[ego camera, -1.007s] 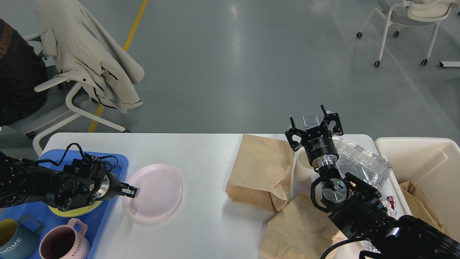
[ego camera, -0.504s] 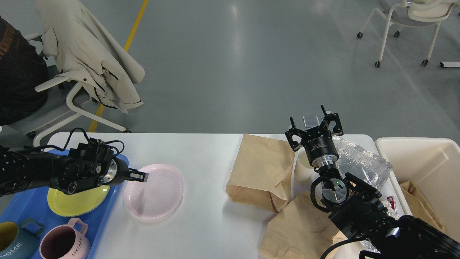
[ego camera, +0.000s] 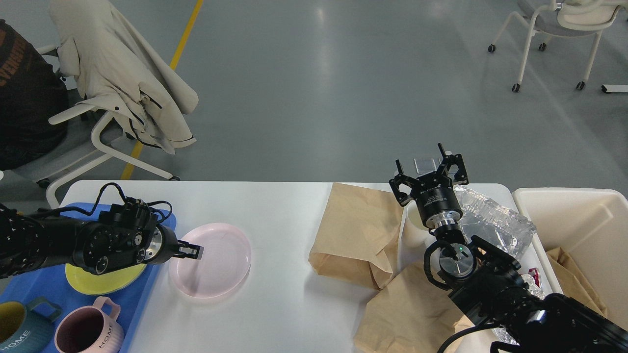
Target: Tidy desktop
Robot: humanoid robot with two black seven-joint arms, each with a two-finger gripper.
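Observation:
The white desktop (ego camera: 274, 206) holds a pink plate (ego camera: 216, 262) left of centre. My left gripper (ego camera: 192, 251) hovers over that plate's left part; its fingers are seen side-on and small, so their state is unclear. A brown paper bag (ego camera: 355, 235) lies right of centre, and another paper bag (ego camera: 407, 314) lies nearer the front. A white paper cup (ego camera: 413, 229) and crumpled clear plastic (ego camera: 495, 220) sit under and beside my right arm. My right gripper (ego camera: 429, 164) is raised above the far edge, with its fingers spread wide.
A blue tray (ego camera: 44, 289) at the front left carries a yellow plate (ego camera: 105, 280), a pink mug (ego camera: 88, 331) and a teal mug (ego camera: 19, 326). A cream bin (ego camera: 579, 225) with brown paper inside stands at the right. A chair with a coat (ego camera: 117, 78) stands beyond the table.
My left gripper lifted from the pink plate's left rim, moved slightly right, then dropped a little over the plate. The plate stayed put. The right arm has not moved.

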